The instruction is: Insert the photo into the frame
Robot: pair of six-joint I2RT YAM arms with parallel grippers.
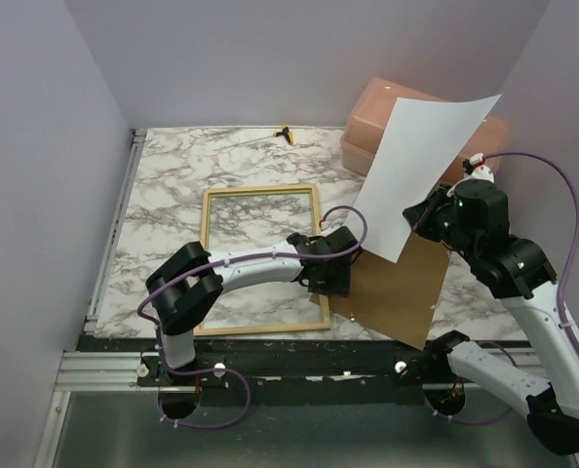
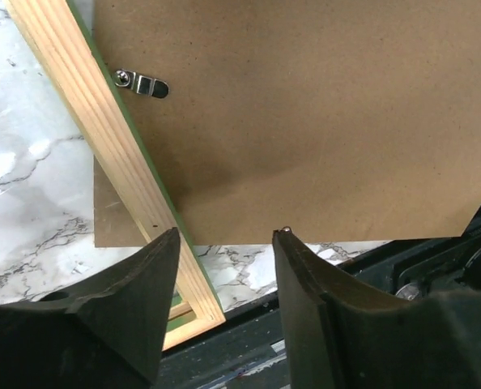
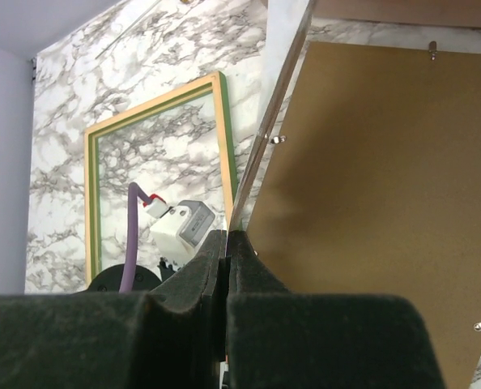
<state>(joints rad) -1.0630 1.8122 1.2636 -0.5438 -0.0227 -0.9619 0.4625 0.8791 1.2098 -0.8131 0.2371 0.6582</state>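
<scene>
The frame [image 1: 258, 190] lies flat at the left middle of the table, bare wood side up. My left gripper [image 1: 328, 265] is open and empty over the frame's right rail [image 2: 103, 146], by the edge of the brown backing panel [image 2: 305, 113]. My right gripper [image 1: 418, 214] is shut on the photo [image 1: 421, 166] and holds it up in the air, white side toward the top camera. In the right wrist view the photo [image 3: 269, 121] shows edge on between my shut fingers [image 3: 200, 275], above the frame [image 3: 222, 130] and the backing panel [image 3: 370, 203].
The backing panel [image 1: 399, 292] lies at the near right of the table, with metal turn clips [image 2: 142, 82] on it. A pink translucent box [image 1: 387, 122] stands at the back right. A small yellow and black object [image 1: 286, 134] lies at the back edge. Walls close in both sides.
</scene>
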